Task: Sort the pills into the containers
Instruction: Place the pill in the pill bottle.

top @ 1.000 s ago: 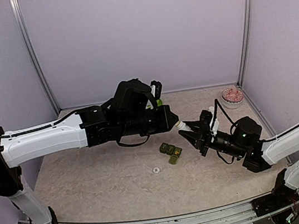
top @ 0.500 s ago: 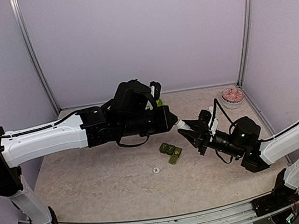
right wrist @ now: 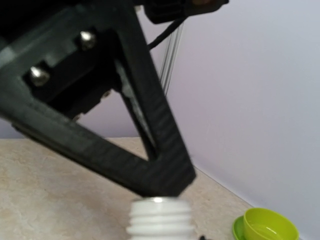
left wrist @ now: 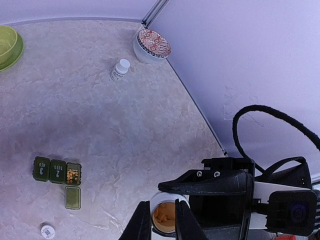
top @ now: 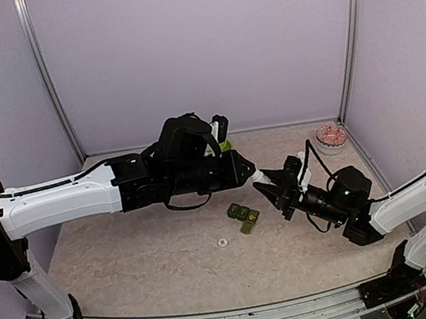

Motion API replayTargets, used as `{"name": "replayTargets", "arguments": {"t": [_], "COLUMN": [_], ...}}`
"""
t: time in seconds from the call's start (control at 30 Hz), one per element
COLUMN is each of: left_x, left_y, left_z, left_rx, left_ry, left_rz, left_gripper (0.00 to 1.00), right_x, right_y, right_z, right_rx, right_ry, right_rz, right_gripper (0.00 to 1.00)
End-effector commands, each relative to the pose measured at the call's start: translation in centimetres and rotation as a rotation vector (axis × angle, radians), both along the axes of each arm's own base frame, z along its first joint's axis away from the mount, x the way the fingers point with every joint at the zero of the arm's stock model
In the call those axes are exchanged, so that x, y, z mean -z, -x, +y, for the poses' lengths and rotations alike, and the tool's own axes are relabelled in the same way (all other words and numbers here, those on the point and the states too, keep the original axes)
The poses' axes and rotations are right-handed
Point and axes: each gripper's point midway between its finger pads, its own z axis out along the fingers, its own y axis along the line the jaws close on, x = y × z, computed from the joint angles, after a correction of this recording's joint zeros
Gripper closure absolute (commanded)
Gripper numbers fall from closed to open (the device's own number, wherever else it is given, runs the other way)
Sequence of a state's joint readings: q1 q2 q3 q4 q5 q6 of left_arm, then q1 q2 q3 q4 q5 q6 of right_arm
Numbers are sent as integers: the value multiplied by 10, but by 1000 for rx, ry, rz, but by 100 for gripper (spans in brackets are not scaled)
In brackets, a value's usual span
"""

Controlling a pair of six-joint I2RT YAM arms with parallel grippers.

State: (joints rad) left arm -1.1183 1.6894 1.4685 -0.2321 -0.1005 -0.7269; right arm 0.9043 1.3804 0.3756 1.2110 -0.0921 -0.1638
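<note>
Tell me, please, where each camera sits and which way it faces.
Top external: high behind the bases, looking down on the table; both arms show, left pincer and right pincer meeting at the bottle.
Left wrist: on the left arm, looking down past its own fingers into the bottle's open mouth.
Right wrist: on the right arm, looking along the bottle's neck at the left pincer; its fingers unseen.
Shared: the pill box, in top and left wrist.
</note>
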Motion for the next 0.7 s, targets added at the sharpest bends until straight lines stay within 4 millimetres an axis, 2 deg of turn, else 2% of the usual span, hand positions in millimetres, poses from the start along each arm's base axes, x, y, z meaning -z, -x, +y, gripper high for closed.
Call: {"name": "replayTargets", "arguments": {"t": [0.0,0.17,0.3,0.53,0.67], "left_x": [-24,-35,-21,62,109], "left_y": [8,-4,-13,-20,-16], "left_z": [9,33,51,82,95], "left_rx": [0,-69,-105,-123,-103], "left_ry": [41,35,4,-206,-349], "left_rz": [-40,-72,-67,-21,-7], "left_gripper": [79,62,53,23,10], "right_x": [-24,-29,-37,-38,-39], "right_y": [5,10,16,24,28], "right_z": [-1,-8,-16,-28,-40], "right_rx": [-7,-6,-4,1,19], "right_ry": [-56,-56,-61,-12,8], "right_rz": [-49,-49,-45,4,29], "right_gripper": [83,83,83,83,83]}}
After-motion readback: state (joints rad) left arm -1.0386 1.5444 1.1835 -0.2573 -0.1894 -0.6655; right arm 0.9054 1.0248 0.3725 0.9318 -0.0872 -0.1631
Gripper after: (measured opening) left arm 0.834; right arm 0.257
